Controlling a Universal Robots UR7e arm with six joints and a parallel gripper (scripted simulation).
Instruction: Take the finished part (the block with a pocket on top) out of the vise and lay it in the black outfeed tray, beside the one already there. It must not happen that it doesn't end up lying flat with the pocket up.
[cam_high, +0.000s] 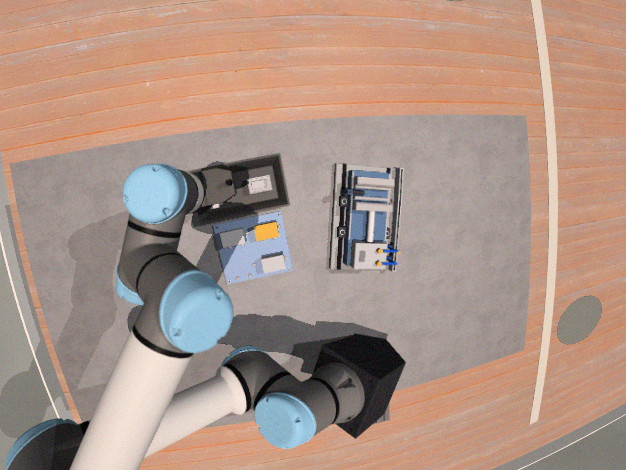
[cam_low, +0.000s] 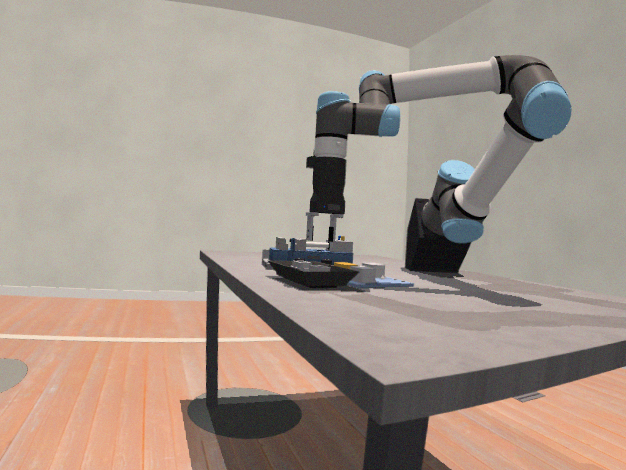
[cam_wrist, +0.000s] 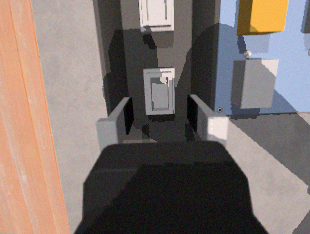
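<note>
The finished part (cam_wrist: 159, 92), a light grey block with a pocket on top, lies on the floor of the black outfeed tray (cam_wrist: 131, 57) (cam_high: 277, 174) (cam_low: 309, 277). A second pocketed block (cam_wrist: 156, 12) (cam_high: 259, 184) lies further along the same tray. My gripper (cam_wrist: 160, 107) (cam_low: 321, 235) is open and empty. It hangs straight above the nearer block, with its fingers to either side of it in the wrist view and clear of it. The vise (cam_high: 366, 217) (cam_low: 284, 254) stands to the right of the tray, with no block in its jaws.
A light blue fixture plate (cam_high: 241, 266) (cam_wrist: 295, 55) lies right beside the tray, with an orange block (cam_high: 266, 231) (cam_wrist: 262, 15) and grey blocks (cam_high: 273, 263) (cam_wrist: 254, 82) on it. The robot's black base (cam_high: 366, 371) stands at the near table edge.
</note>
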